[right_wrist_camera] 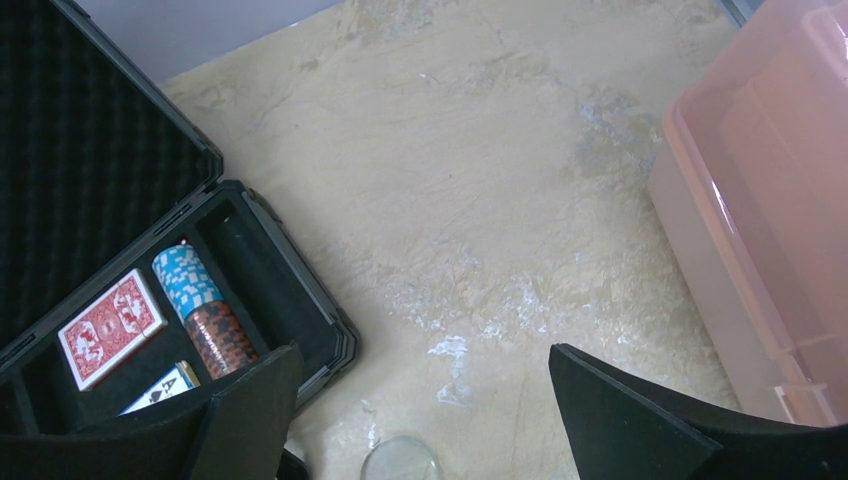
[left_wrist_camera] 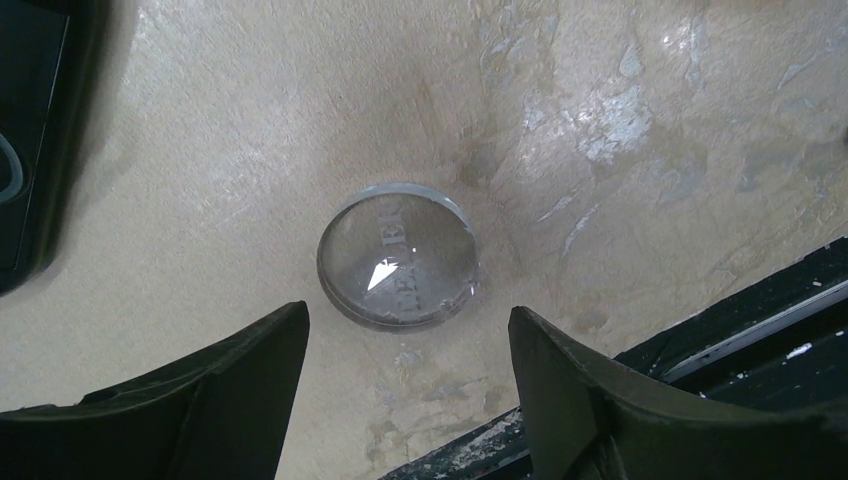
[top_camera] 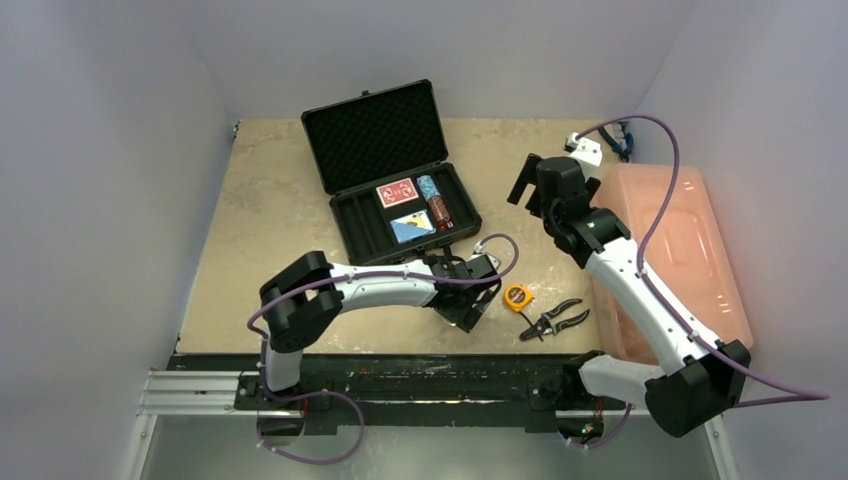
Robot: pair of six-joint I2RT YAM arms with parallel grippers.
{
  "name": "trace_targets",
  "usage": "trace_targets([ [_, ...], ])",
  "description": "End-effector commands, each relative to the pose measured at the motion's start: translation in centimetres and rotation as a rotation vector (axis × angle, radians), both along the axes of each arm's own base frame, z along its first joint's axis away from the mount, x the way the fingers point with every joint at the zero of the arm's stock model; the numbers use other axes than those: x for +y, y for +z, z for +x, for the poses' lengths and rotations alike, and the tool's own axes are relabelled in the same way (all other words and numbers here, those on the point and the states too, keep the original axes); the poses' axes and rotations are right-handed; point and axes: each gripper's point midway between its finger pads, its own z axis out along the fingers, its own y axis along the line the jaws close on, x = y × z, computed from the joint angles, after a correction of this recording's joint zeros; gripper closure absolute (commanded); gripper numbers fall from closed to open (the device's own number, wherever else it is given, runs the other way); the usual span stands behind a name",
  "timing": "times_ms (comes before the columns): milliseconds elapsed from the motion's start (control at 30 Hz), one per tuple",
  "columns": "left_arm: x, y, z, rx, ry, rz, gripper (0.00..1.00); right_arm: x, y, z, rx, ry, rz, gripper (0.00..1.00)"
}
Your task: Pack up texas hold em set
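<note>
The black briefcase (top_camera: 352, 228) lies open at the table's back middle, lid up. It holds a red deck (top_camera: 396, 192), a blue deck (top_camera: 411, 228) and a chip stack (top_camera: 434, 202). My left gripper (top_camera: 468, 303) is open, low over the table in front of the case. In the left wrist view a clear domed disc (left_wrist_camera: 398, 255) lies flat just ahead of the open left gripper (left_wrist_camera: 405, 312), untouched. My right gripper (top_camera: 528, 180) hangs open and empty right of the case. The right wrist view shows the case (right_wrist_camera: 290, 280), the chips (right_wrist_camera: 200, 305), the red deck (right_wrist_camera: 110, 325) and the disc (right_wrist_camera: 400, 463). Red dice show in the case.
An orange-yellow tape measure (top_camera: 517, 297) and black-handled pliers (top_camera: 556, 320) lie right of my left gripper. A large pink lidded bin (top_camera: 672, 250) fills the right side and shows in the right wrist view (right_wrist_camera: 770, 200). The table's front edge and black rail (left_wrist_camera: 760, 320) are close to the disc.
</note>
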Motion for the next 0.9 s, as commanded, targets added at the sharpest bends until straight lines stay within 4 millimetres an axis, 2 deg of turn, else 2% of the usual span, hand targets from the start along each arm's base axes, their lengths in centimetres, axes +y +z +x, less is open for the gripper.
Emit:
trace_targets([
  [0,-1.9,0.9,0.9,-0.034,-0.003,-0.043,0.27,-0.4,2.8,0.0,-0.076,-0.018,0.031,0.01],
  [367,-2.0,-0.1,1.2,-0.035,0.001,-0.012,0.28,-0.1,2.3,0.1,-0.064,-0.002,0.031,0.01],
  [867,-2.0,-0.5,1.5,-0.036,0.007,0.009,0.30,0.3,1.8,0.3,-0.055,0.017,0.032,0.01],
])
